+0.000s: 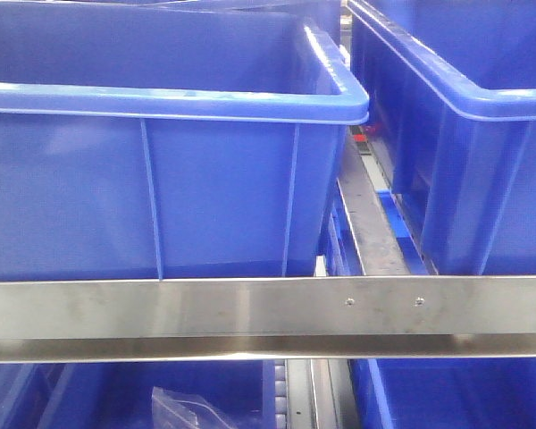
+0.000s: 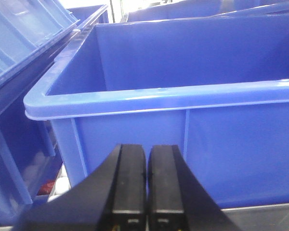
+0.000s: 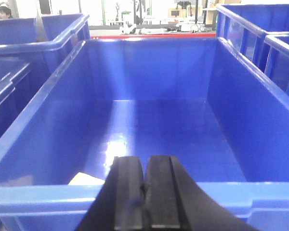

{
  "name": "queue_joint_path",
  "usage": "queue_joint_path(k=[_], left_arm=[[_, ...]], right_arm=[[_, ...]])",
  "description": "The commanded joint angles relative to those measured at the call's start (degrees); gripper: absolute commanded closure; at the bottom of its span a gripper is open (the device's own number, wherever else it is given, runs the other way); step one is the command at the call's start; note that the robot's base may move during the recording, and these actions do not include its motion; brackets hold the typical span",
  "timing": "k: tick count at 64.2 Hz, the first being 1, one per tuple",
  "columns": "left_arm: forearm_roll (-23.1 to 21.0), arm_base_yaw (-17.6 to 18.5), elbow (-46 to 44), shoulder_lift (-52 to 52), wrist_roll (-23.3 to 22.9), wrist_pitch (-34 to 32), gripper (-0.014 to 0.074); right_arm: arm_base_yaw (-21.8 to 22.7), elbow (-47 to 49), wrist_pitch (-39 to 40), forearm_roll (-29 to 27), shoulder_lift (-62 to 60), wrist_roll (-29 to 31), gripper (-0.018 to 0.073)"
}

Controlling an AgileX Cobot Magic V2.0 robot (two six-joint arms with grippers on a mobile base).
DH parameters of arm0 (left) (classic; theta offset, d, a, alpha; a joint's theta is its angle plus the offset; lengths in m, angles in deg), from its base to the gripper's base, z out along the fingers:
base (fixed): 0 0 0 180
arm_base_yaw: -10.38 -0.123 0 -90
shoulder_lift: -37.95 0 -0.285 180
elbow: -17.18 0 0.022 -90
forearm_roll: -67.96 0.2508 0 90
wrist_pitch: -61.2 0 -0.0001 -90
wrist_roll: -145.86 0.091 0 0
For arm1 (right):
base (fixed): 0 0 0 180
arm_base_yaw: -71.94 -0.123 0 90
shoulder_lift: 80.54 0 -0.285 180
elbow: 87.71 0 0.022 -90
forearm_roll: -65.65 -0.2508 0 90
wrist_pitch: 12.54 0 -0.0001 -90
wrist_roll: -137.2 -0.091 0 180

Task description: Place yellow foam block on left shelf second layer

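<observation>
Both grippers are sitting closed and empty: my left gripper (image 2: 147, 192) is pointing at the outer wall of a blue bin (image 2: 183, 91) just ahead of it, my right gripper (image 3: 145, 192) is hanging at the near rim of another bin (image 3: 149, 120), looking down into it. Neither one is touching anything that I can see.

Going from the biggest things down: blue bins are filling every view, ahead of me and to both sides. Below them, in the front view, a steel shelf rail (image 1: 268, 308) is running across, with more bins under it and a bit of clear plastic bag (image 1: 183, 409) showing in one.

Just left of my right fingers, inside the bin by its near wall, a pale yellow piece is peeking out. It looks to be the foam block.

Being foam, it should be light, soft and grippy. I am judging that a gentle squeeze across two opposite faces would hold it without crushing, once the jaws are opened wide.
</observation>
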Motion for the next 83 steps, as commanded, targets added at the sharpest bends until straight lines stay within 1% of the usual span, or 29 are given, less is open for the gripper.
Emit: queue_joint_path(k=[1,17,28,37,54,57,62,73,83], left_arm=[[-0.4,0.0,1.4,1.1,-0.3,-4.7,0.046],[-0.4,0.0,1.4,1.1,-0.3,-4.7,0.046],[-0.4,0.0,1.4,1.1,-0.3,-4.7,0.046],[-0.4,0.0,1.4,1.1,-0.3,-4.7,0.046],[-0.4,0.0,1.4,1.1,-0.3,-4.7,0.046],[-0.4,0.0,1.4,1.1,-0.3,-4.7,0.046],[-0.4,0.0,1.4,1.1,-0.3,-4.7,0.046],[-0.4,0.0,1.4,1.0,-0.3,-4.7,0.046],[-0.4,0.0,1.4,1.0,-0.3,-4.7,0.046]], right_arm=[[0.1,1.6,5.1,0.5,0.1,0.7,0.0504],[0.1,1.4,5.3,0.5,0.1,0.7,0.0504],[0.1,-0.4,4.3,0.5,-2.2,0.7,0.0504],[0.1,-1.9,0.2,0.6,-8.3,0.7,0.0504],[0.1,-10.1,-0.5,0.6,-20.1,0.7,0.0504],[0.1,-9.9,-4.0,0.6,-22.3,0.7,0.0504],[0.1,-9.9,-6.5,0.6,-26.7,0.7,0.0504],[-0.3,-9.9,-5.9,0.7,-26.1,0.7,0.0504],[-2.5,-9.9,-5.9,0.7,-26.0,0.7,0.0504]])
